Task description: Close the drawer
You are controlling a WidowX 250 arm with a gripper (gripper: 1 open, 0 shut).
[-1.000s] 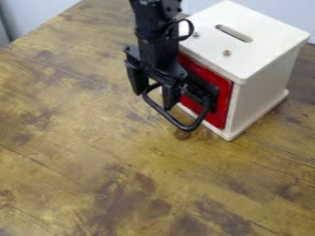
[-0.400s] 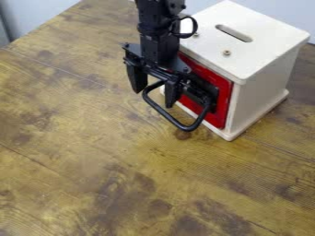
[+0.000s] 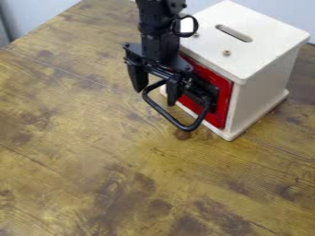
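Note:
The red drawer [image 3: 207, 95] sits in the front face of the cream cabinet [image 3: 246, 55], its front close to flush with the cabinet. Its black wire loop handle [image 3: 170, 114] sticks out toward the front left, down to the table. My black gripper [image 3: 155, 81] hangs just in front of the drawer front, over the upper part of the handle. Its fingers [image 3: 133, 77] stand apart and hold nothing. The gripper body hides the left part of the drawer front.
The cabinet has a slot in its top [image 3: 235, 34] and stands at the back right of the wooden table [image 3: 87, 157]. The table's far left edge [image 3: 10, 32] shows at the top left.
My gripper has shifted very slightly toward the cabinet. The drawer and handle look almost unmoved.

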